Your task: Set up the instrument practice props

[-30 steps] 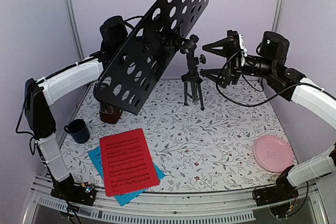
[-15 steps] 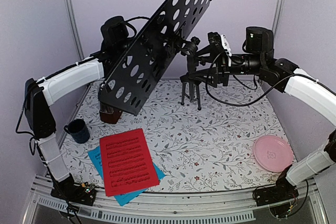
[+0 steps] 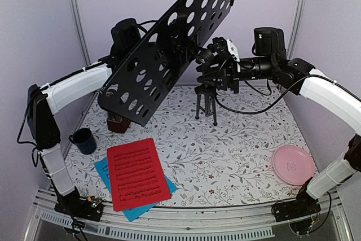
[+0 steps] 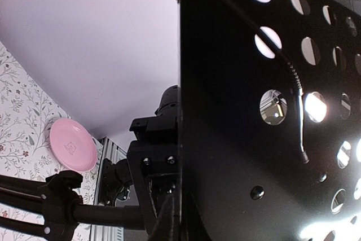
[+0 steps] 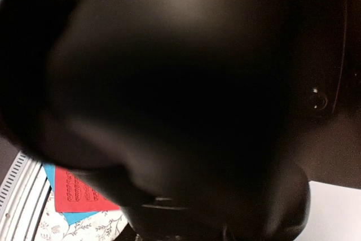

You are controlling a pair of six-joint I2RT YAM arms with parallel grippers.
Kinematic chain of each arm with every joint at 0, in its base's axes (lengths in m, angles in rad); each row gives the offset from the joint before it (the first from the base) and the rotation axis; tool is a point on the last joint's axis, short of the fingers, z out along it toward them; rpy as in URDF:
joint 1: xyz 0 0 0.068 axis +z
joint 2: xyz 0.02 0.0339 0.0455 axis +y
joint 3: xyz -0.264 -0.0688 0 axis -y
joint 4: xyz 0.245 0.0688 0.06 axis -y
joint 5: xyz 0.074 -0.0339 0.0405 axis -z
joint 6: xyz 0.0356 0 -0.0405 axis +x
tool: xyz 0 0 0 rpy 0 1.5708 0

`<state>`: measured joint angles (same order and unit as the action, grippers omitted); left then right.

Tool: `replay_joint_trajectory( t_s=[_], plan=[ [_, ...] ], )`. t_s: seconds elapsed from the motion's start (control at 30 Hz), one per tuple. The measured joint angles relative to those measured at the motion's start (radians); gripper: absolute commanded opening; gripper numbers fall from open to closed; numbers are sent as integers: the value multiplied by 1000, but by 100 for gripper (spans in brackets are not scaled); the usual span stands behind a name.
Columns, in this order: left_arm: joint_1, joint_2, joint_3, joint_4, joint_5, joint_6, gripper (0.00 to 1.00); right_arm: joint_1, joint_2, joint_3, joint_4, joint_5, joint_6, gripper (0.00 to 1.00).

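Note:
The black perforated music stand's desk [image 3: 169,55] hangs tilted over the back left of the table, and its tripod legs [image 3: 206,105] stand at the back centre. My left gripper [image 4: 179,218] is shut on the edge of that desk [image 4: 254,139]; from above the desk hides its fingers. My right gripper [image 3: 217,67] has its fingers closed in around the stand's neck just under the desk; the right wrist view is filled with dark blur. The red sheet [image 3: 137,173] lies on the cyan sheet [image 3: 107,172] at the front left. The brown metronome [image 3: 117,122] peeks out below the desk.
A dark blue mug [image 3: 83,140] stands at the left edge beside the metronome. A pink plate [image 3: 293,163] lies at the front right. The side walls are close to both arms.
My right gripper has swung left from open air onto the stand's neck, and its jaws have narrowed. The desk has tipped a little flatter. The left arm has barely moved.

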<state>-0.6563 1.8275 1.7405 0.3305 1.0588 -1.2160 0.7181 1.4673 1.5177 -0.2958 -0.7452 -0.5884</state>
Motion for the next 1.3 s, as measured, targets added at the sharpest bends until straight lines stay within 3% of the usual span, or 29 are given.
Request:
replay_joint_trajectory(
  t_s=[0.3, 0.47, 0.67, 0.8, 1.07, 1.3],
  plan=[
    [2, 11, 2, -11, 10, -35, 0, 6, 1, 2, -11, 2, -3, 0],
    [10, 13, 5, 12, -3, -40, 41, 6, 0, -5, 0, 8, 19, 0],
    [42, 11, 11, 83, -37, -43, 77, 8, -30, -72, 71, 34, 96, 0],
    [124, -30, -15, 145, -83, -32, 97, 10, -81, -124, 113, 84, 143, 0],
    [319, -187, -190, 172, -217, 56, 99, 10, -99, -124, 149, 293, 269, 0],
    [341, -283, -365, 68, -396, 240, 99, 8, -97, -72, 122, 515, 360, 0]
  ],
)
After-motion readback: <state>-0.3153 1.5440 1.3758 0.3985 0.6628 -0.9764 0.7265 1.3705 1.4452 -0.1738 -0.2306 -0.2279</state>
